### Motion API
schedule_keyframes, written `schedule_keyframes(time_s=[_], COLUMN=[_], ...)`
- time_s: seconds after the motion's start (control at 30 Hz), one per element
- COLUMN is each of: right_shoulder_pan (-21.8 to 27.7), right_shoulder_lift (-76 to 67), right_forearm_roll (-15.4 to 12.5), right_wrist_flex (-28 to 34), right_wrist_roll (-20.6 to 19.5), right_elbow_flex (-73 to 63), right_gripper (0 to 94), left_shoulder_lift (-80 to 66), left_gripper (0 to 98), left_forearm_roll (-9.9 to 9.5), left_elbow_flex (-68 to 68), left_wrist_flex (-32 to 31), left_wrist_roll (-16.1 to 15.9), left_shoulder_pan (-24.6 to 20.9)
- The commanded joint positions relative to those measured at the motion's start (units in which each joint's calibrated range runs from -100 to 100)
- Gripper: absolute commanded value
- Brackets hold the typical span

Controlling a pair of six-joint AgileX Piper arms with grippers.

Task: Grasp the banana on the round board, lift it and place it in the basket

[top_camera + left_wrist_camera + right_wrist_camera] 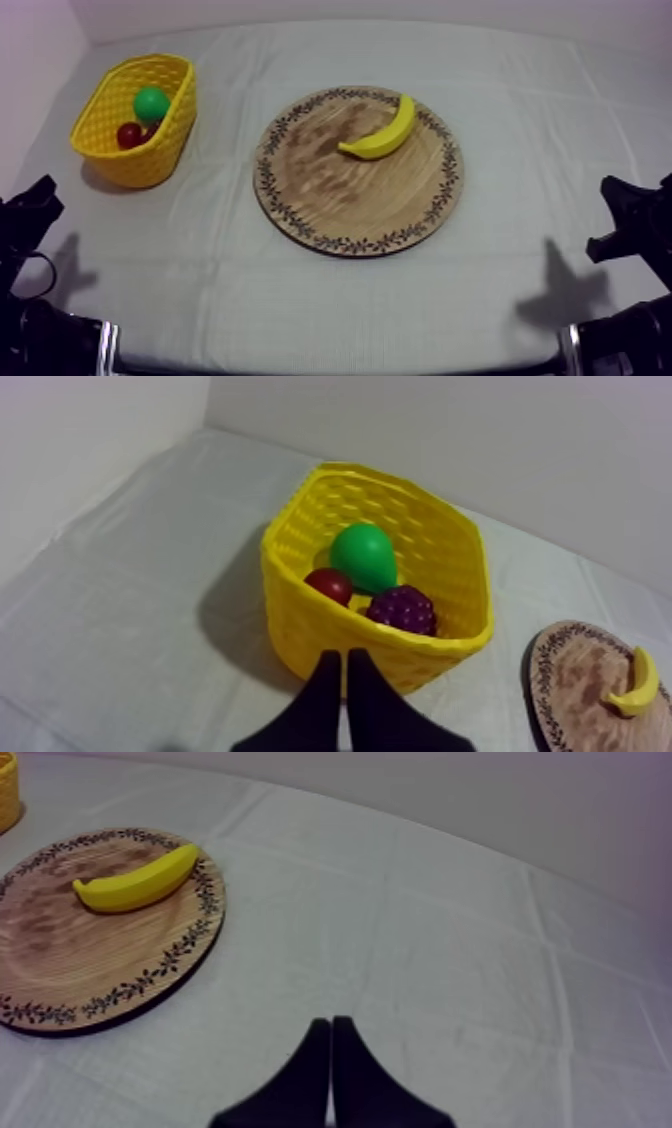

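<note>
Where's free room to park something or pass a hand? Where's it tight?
Free: cloth between yellow basket and wooden board; wide cloth from board to right end effector; the strip along the near edge; the board's near half, the banana lying on its far part. Crowded: the basket, holding pear, small red fruit and grapes.

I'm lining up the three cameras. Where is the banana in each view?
Top view: banana near the wooden board's far right rim.
Left wrist view: banana on the board, past the yellow basket.
Right wrist view: banana on the board.
Shared landmark: the board's patterned rim.
</note>
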Motion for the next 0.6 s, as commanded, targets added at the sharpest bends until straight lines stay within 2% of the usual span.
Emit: schedule_keyframes(time_s=[0.0, 0.4, 0.57], right_shoulder_pan=[0.0, 0.0, 0.0], right_shoulder_lift=[0.0, 0.0, 0.0], right_forearm_roll=[0.0, 0.0, 0.0], right_wrist_flex=[0.0, 0.0, 0.0], right_wrist_roll=[0.0, 0.0, 0.0], right_elbow_flex=[0.1, 0.1, 0.1], right_gripper=[0.2, 0.2, 0.2], left_shoulder_lift=[0.0, 0.0, 0.0], left_gripper=[0.1, 0.1, 0.1], left_forearm_roll=[0.00, 0.00, -0.05], left_elbow_flex=[0.0, 0.1, 0.7], left_wrist_flex=[0.0, 0.0, -3.0], left_wrist_roll=[0.0, 0.0, 0.1], left_shoulder_pan=[0.0, -0.1, -0.8])
